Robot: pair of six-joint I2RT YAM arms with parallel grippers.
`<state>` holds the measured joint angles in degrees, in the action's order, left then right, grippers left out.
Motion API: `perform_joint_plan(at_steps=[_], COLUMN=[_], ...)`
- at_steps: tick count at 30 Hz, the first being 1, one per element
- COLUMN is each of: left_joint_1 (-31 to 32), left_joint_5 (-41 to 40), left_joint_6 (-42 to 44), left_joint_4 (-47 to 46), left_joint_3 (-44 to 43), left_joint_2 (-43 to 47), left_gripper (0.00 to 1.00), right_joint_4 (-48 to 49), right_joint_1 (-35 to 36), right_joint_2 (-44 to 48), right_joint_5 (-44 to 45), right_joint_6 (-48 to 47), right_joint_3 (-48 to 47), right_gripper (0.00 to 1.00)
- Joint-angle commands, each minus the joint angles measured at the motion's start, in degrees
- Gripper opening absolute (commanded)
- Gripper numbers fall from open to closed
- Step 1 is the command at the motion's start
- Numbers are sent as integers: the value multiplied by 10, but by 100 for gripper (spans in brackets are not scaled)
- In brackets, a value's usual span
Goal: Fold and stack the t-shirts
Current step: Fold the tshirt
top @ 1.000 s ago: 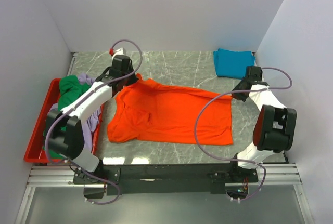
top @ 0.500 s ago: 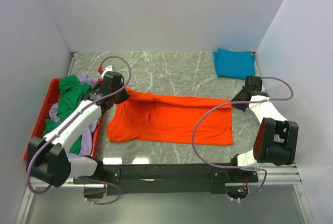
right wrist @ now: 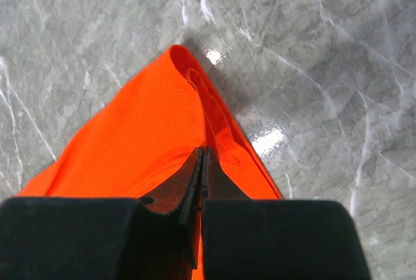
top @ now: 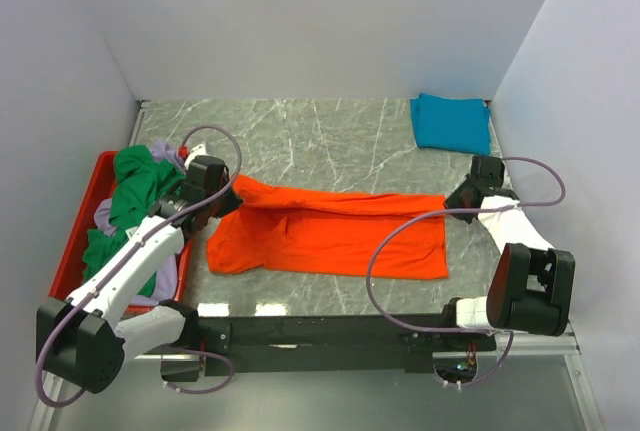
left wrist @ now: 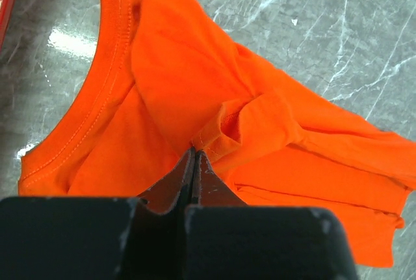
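The bright orange t-shirt [top: 330, 236] lies across the middle of the table with its far edge lifted and drawn toward me. My left gripper [top: 228, 197] is shut on the shirt's left far edge; in the left wrist view its tips [left wrist: 194, 151] pinch the orange cloth [left wrist: 162, 85]. My right gripper [top: 452, 197] is shut on the right far corner; in the right wrist view its tips [right wrist: 201, 150] pinch the orange cloth [right wrist: 149, 137]. A folded teal-blue t-shirt [top: 450, 121] lies at the back right. Green [top: 135, 186] and pale lavender [top: 175, 241] shirts lie crumpled in the tray.
A shallow red tray [top: 75, 241] stands along the left side of the marble table [top: 330, 136]. White walls close in the back and both sides. The arm bases and a rail run along the near edge.
Both grippers have moved toward me, pulling the orange shirt's far edge over its near part. The shirt looks narrower front to back. The left arm has swung lower.
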<state>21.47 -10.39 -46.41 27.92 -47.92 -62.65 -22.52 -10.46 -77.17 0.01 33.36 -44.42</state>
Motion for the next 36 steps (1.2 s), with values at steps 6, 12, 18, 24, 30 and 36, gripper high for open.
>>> perform_joint_plan(at_steps=[6,12,18,24,30,36], left_joint_1=[2,2,2,2,2,2], left_joint_5=[0,5,5,20,36,46], left_joint_6=[-14,-17,-20,-25,-32,-39], left_joint_4=[9,12,13,5,-6,-15], left_joint_3=[14,32,48,63,75,87], left_joint_2=[42,56,65,70,77,79], left_gripper=[0,0,0,0,0,0], right_joint_4=[13,15,26,35,34,26], right_joint_1=[-9,-18,-44,-52,-53,-47], right_joint_2=[45,65,90,96,123,149], right_joint_5=[13,15,-15,-45,-68,-94], right_joint_6=[-1,-3,-1,0,-1,-6], right_joint_3=[25,48,78,99,101,87], right_gripper=[0,0,0,20,52,52])
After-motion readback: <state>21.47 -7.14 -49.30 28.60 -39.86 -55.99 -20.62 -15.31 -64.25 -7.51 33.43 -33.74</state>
